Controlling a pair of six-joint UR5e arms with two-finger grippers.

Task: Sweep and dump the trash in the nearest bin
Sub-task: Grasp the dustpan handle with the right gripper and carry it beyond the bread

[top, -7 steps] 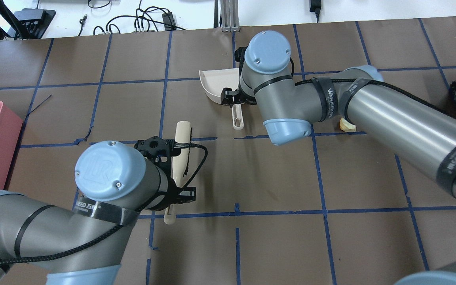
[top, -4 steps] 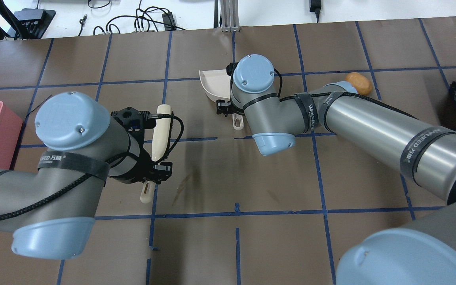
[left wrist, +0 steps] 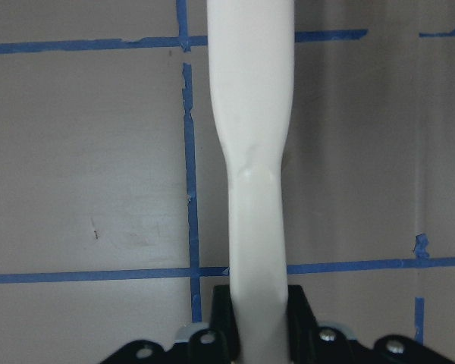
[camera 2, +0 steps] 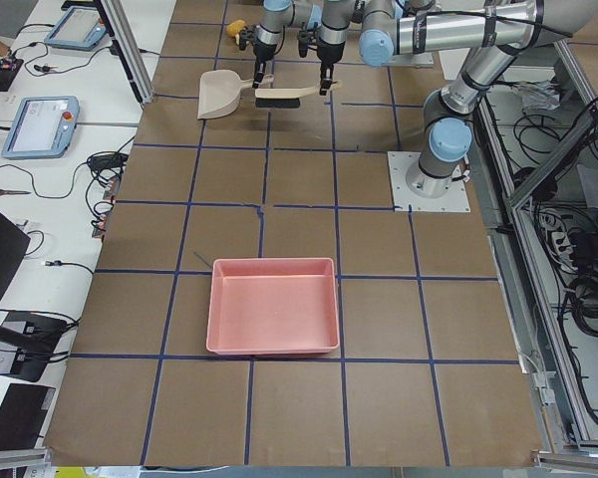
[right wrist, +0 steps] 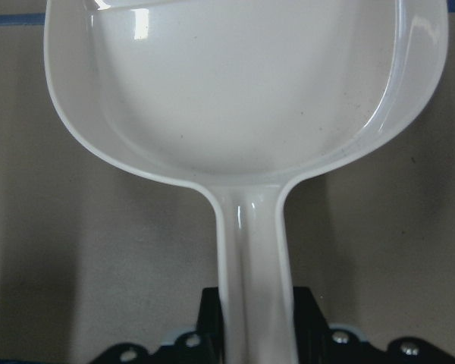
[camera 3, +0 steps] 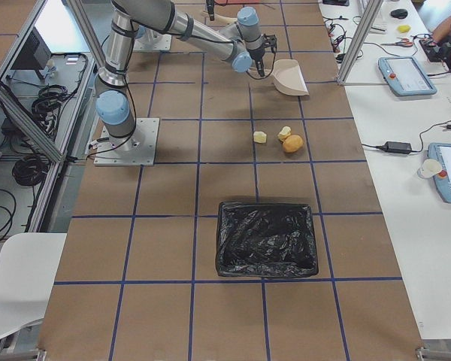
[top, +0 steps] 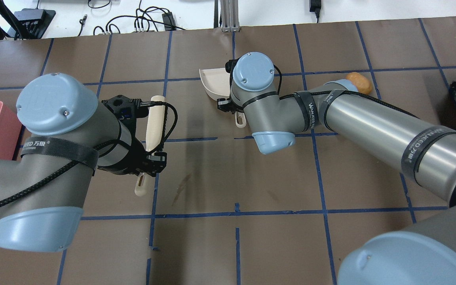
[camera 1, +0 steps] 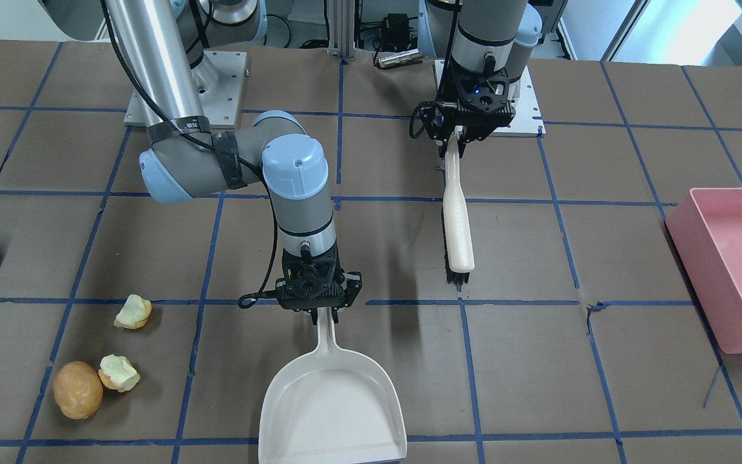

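Observation:
My left gripper is shut on the handle of a white brush with black bristles; the brush also shows in the left wrist view. My right gripper is closing on the handle of a white dustpan, whose empty pan fills the right wrist view. The trash lies on the table on the right arm's side of the dustpan: a golden-brown bun and two pale chunks. The bin, lined with a black bag, stands beyond the trash towards the table's right end.
A large light-pink tub stands at the table's left end, past the brush. The brown table is marked with blue tape lines. The right arm's long forearm reaches across the table towards the dustpan.
My left arm has carried the brush to the left and away from the middle of the table. My right arm has shifted its pose, its gripper, open before, now closing on the dustpan in nearly the same place.

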